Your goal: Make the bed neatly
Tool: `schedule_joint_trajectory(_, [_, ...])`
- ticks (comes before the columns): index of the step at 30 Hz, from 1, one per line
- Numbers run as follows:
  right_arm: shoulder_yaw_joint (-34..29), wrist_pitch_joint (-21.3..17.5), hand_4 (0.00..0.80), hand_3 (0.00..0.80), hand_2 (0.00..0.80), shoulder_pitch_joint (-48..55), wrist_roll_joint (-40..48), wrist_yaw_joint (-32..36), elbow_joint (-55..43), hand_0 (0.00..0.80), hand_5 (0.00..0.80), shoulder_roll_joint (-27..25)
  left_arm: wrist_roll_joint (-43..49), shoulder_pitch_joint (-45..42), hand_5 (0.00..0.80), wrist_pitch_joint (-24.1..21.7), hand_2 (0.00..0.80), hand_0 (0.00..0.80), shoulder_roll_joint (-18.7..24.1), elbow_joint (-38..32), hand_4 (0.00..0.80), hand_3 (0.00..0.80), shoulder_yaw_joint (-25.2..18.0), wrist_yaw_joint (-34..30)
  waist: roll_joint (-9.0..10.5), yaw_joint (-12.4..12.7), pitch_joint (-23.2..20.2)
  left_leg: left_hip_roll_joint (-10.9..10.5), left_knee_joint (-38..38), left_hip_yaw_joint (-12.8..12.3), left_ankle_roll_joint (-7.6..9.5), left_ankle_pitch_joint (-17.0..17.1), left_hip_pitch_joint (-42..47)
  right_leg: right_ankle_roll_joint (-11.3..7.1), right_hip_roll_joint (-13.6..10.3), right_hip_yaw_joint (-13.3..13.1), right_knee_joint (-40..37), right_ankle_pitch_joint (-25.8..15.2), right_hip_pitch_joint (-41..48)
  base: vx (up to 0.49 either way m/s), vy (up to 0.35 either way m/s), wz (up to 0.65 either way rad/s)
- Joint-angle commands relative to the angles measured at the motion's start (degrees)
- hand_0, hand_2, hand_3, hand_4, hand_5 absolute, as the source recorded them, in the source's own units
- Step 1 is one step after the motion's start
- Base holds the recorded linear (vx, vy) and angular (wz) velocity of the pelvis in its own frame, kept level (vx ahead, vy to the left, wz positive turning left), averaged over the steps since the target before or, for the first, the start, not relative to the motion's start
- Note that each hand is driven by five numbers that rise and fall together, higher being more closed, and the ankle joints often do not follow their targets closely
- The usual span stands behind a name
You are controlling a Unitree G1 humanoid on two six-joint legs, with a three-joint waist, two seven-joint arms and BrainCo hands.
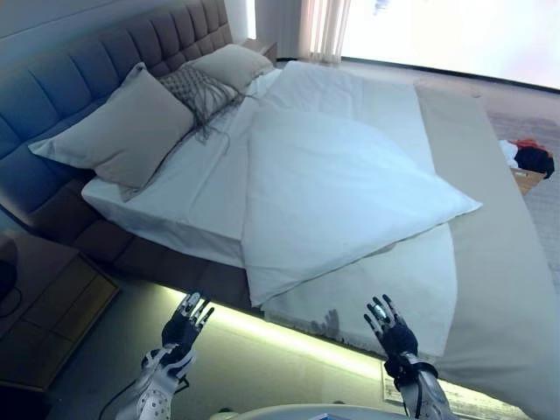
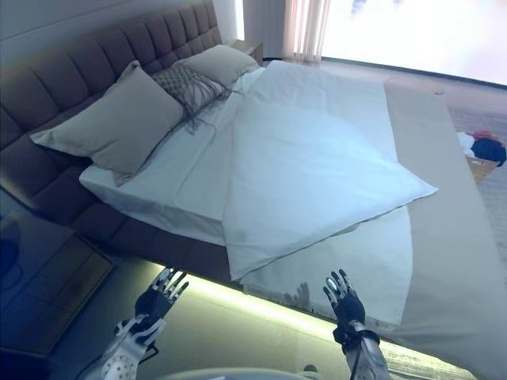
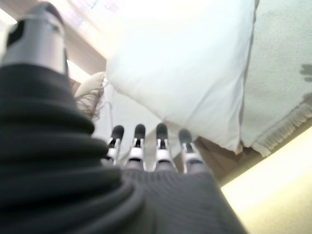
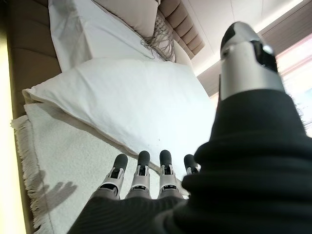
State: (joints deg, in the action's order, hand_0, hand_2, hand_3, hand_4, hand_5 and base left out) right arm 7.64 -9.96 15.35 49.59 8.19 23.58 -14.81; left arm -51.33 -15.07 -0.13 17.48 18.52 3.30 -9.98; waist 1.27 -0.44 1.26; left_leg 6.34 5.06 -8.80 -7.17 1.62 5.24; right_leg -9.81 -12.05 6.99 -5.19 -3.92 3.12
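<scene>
A wide bed (image 1: pixel 131 254) with a tufted headboard (image 1: pixel 79 61) fills the view. A white duvet (image 1: pixel 341 184) lies crooked across it, folded back, one corner hanging over the near side. Under it a cream fringed throw (image 1: pixel 411 289) and a beige bedspread (image 1: pixel 499 262) show. Two beige pillows (image 1: pixel 118 131) (image 1: pixel 229 63) and a patterned cushion (image 1: pixel 199 89) lean at the headboard. My left hand (image 1: pixel 182 331) is open below the bed's near edge, touching nothing. My right hand (image 1: pixel 392 331) is open just short of the throw's fringe (image 4: pixel 27 165).
A dark wooden nightstand (image 1: pixel 48 306) stands at the lower left beside the bed. A lit strip (image 1: pixel 289 337) glows along the bed's base. A box with clothes (image 1: pixel 529 162) sits on the floor beyond the bed at the right. Curtains (image 1: pixel 319 26) hang at the far window.
</scene>
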Motion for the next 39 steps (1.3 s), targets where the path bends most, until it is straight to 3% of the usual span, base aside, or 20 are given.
schedule_joint_trajectory(1, [-0.1,-2.7,0.000,0.000,0.000,-2.5,0.5,0.5,-4.6,0.000,0.000,-1.0,2.0,2.2,0.000,-0.9,0.000,0.000,1.2,-3.3,0.000,0.000,-1.3,0.9,0.08,1.4,-0.2,-1.6,-1.8,2.7,3.40,0.5,-2.9,1.14,2.3,2.3,2.7,-1.0,-1.0,0.000,0.000,0.00])
schedule_joint_trajectory(10, [-1.0,-3.3,0.000,0.000,0.000,-1.9,1.1,0.4,-4.5,0.000,0.000,-1.5,2.5,2.4,0.000,-1.7,0.000,0.000,1.9,-3.5,0.000,0.000,-0.8,-1.7,-0.36,0.6,-0.5,-1.5,-1.4,1.7,3.38,0.9,-2.7,1.19,2.4,2.0,2.9,-0.7,-1.2,-0.002,0.003,0.00])
schedule_joint_trajectory(17, [-1.1,-3.1,0.000,0.000,0.000,1.1,1.4,-0.9,-5.3,0.000,0.000,-0.8,2.7,3.2,0.000,0.1,0.000,0.000,2.3,-3.3,0.000,0.000,0.4,-3.3,-0.56,2.3,-1.3,-3.0,-1.5,4.2,3.51,0.9,-3.7,0.48,1.2,4.0,1.9,-1.1,-0.5,0.025,0.006,0.05])
schedule_joint_trajectory(26, [0.8,-4.1,0.000,0.000,0.000,-1.6,3.4,-0.9,-3.4,0.000,0.000,-1.8,1.8,4.8,0.000,-2.1,0.000,0.000,2.7,-2.9,0.000,0.000,1.5,-1.3,-0.62,2.9,0.1,-3.1,-4.4,4.2,4.05,-0.1,-5.3,0.50,1.1,3.9,3.9,-0.8,-1.9,-0.006,0.000,0.06])
schedule_joint_trajectory(36, [0.8,-1.0,0.000,0.000,0.000,0.8,0.7,0.8,-3.2,0.000,0.000,-0.8,3.8,1.4,0.000,-1.2,0.000,0.000,2.8,-4.6,0.000,0.000,-0.4,0.2,-0.06,2.4,-1.2,-1.4,-2.8,3.4,3.02,0.4,-3.1,1.00,2.5,3.8,2.5,-1.0,-0.5,0.040,-0.056,0.01])
schedule_joint_trajectory(39, [1.3,0.4,0.000,0.000,0.000,0.6,-1.9,2.3,-3.9,0.000,0.000,-2.7,2.1,0.4,0.000,-2.4,0.000,0.000,2.7,-5.8,0.000,0.000,-0.6,0.3,0.39,2.7,0.0,-0.2,-9.0,4.6,1.90,-0.7,-5.5,2.41,4.0,2.8,3.0,-0.7,-1.2,-0.030,-0.046,0.05])
